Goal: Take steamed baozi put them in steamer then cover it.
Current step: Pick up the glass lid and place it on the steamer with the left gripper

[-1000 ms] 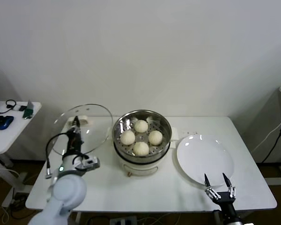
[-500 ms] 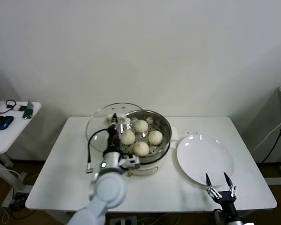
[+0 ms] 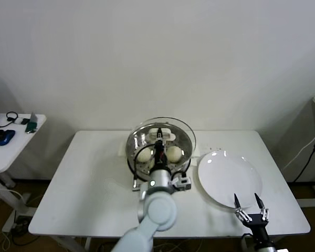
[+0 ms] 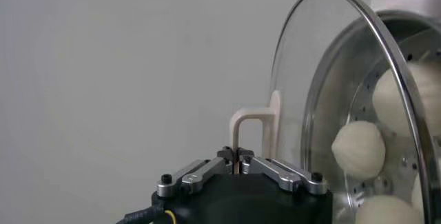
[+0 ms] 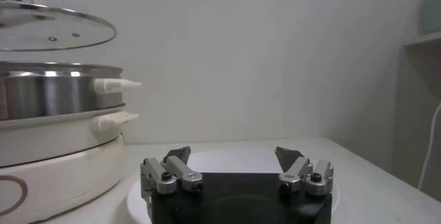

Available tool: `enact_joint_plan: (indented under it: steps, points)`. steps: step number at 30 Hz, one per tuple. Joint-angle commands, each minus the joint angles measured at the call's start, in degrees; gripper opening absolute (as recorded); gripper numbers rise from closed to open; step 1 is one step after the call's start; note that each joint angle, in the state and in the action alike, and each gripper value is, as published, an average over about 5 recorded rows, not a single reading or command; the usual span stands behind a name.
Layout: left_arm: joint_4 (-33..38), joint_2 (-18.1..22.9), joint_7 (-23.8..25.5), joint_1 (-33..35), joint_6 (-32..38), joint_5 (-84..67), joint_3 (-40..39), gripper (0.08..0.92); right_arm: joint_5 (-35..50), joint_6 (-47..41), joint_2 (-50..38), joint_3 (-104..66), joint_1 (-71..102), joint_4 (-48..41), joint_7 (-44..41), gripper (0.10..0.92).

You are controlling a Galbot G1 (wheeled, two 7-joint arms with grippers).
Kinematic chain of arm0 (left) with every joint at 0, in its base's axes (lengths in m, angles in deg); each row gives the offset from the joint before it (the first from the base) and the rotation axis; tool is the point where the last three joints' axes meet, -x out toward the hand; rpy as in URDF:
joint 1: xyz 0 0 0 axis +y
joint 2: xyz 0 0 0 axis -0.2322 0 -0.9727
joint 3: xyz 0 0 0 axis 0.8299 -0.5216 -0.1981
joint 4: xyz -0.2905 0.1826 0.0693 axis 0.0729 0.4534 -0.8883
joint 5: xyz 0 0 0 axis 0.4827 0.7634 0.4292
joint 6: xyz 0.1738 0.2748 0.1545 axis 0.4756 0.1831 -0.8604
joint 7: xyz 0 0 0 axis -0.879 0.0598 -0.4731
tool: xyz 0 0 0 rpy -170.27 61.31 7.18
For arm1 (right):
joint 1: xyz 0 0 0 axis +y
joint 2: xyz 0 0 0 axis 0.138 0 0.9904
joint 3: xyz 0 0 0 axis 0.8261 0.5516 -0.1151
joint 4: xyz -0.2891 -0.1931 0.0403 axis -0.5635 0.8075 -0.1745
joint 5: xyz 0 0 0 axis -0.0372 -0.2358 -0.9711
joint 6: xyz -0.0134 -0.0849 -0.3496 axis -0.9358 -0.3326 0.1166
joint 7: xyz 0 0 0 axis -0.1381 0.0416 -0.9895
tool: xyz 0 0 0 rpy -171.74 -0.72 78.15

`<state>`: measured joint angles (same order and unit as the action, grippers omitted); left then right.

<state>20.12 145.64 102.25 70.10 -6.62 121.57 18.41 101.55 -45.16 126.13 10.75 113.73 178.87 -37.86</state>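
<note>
From the head view, the steamer (image 3: 160, 157) stands mid-surface with the buns (image 3: 173, 153) inside on the tray. The lid (image 3: 161, 137) hangs over the pot, raised, carried by the left gripper (image 3: 159, 140), whose fingers are clamped on the pale handle. An empty white plate (image 3: 230, 178) lies just right of the pot. The right gripper (image 3: 250, 206) waits at the near right edge of the surface, fingers spread wide.

In the left wrist view, the left gripper's fingers (image 4: 265, 168) pinch the handle (image 4: 253, 127), and the glass lid (image 4: 344, 74) faces the pot's rim with buns (image 4: 358, 149) showing behind it.

In the right wrist view, the lid (image 5: 52, 29) floats clear above the steamer (image 5: 48, 94), not yet seated.

The loading looks finished; covering is the step in hand. The next move calls for lowering the lid level and centred onto the rim, then letting go.
</note>
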Motion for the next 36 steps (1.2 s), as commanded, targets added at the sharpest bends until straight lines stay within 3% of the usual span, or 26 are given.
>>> enact_joint_plan:
  steps: [1,36]
  points:
    - [-6.74,4.37,-0.27,-2.13,-2.40,1.94,-1.64,0.125,0.11,0.44,-0.16,0.10,0.11,-0.42,-0.03,0.823]
    - [-9.06,1.84,-3.41,-0.03,-1.98,0.58,1.91,0.125,-0.62,0.84,0.63,-0.37,0.22,0.13,-0.23,0.823]
